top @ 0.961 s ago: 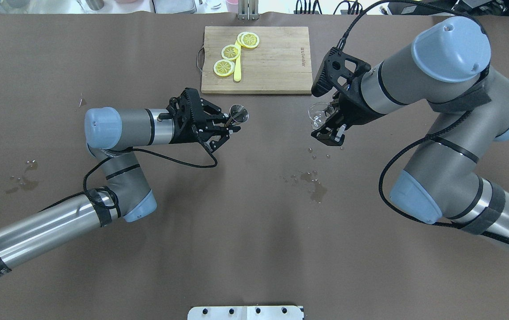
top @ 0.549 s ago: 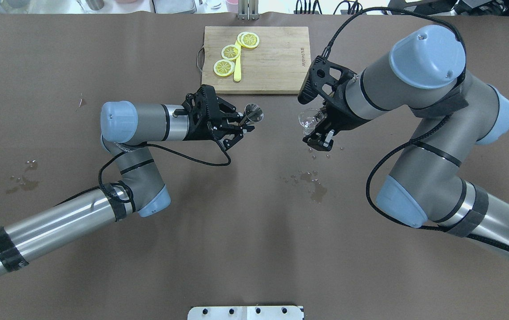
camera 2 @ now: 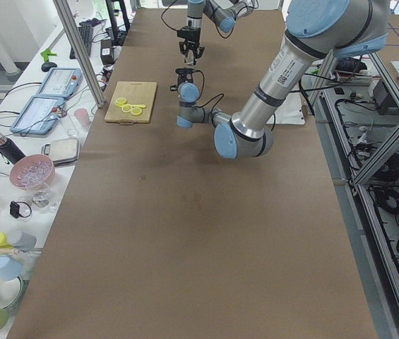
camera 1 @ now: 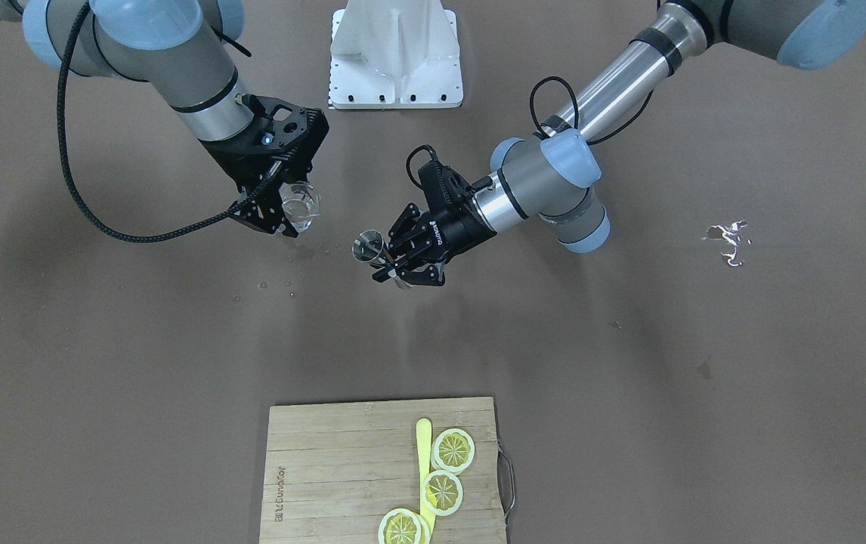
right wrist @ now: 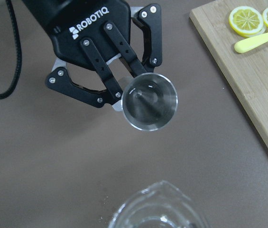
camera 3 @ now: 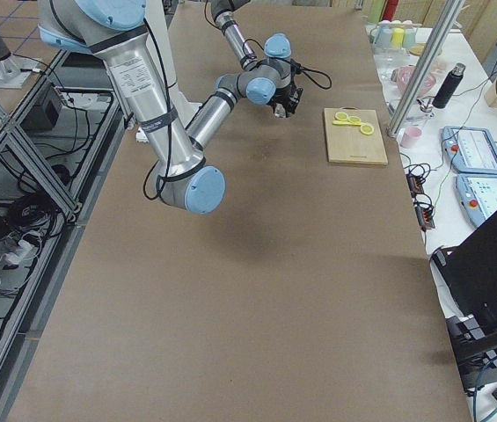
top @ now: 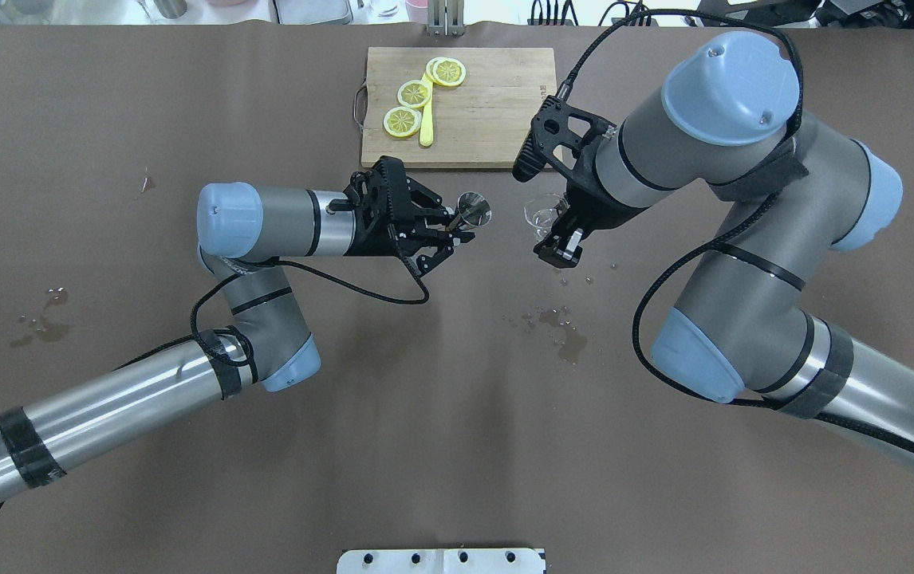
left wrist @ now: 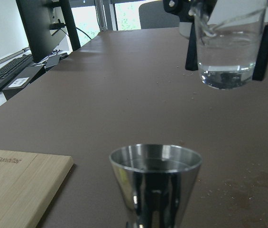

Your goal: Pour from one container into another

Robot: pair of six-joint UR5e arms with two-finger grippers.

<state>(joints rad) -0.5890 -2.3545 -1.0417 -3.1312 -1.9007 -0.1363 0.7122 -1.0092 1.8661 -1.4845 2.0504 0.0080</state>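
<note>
While aloft, left pincer (top: 459,226) tight on jigger (top: 474,208), right pincer (top: 550,228) tight on glass (top: 540,214).

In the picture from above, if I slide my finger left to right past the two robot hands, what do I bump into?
Black left gripper → shiny silver metal cone cup → clear glass cup → black right gripper

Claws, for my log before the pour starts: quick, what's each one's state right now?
The left claw is shut on the steel jigger.
The right claw is shut on the glass cup.
</note>
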